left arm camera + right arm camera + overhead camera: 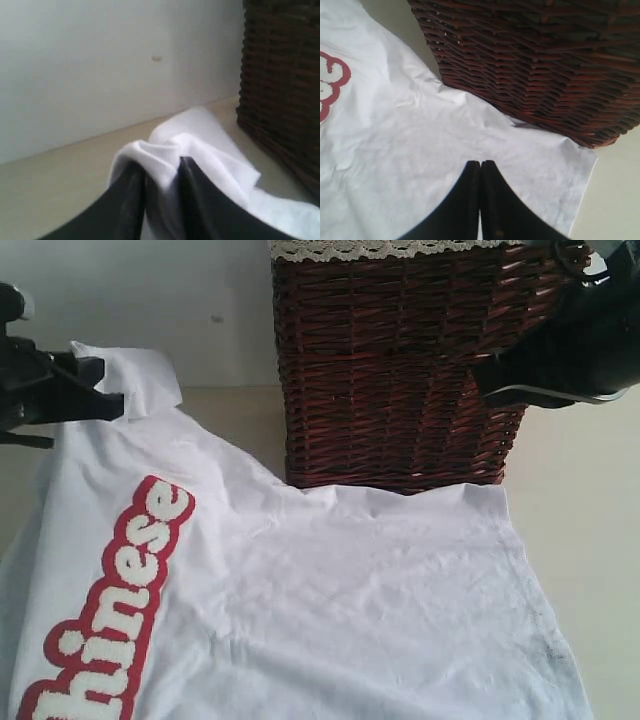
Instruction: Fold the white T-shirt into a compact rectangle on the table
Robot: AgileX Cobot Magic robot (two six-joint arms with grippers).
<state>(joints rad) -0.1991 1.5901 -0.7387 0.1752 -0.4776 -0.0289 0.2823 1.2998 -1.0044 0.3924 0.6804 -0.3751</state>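
Nearest: the white T-shirt (350, 610), spread mostly flat on the table (590, 500), red-outlined lettering (120, 590) face up, not yet folded. Above its plain side, the right fingers (467, 200) pressed together, holding nothing, probably parked clear of the cloth. Further back, the left fingers (195, 190) opening around a bunched corner of the shirt, lifted off the table, likely to start a fold. Beyond, touching the shirt's far edge, the wicker basket (400, 370), crowding the folding space. Behind everything, the pale wall (75, 65).

Soft cloth T-shirt (350, 600), rough wicker basket (390, 370)
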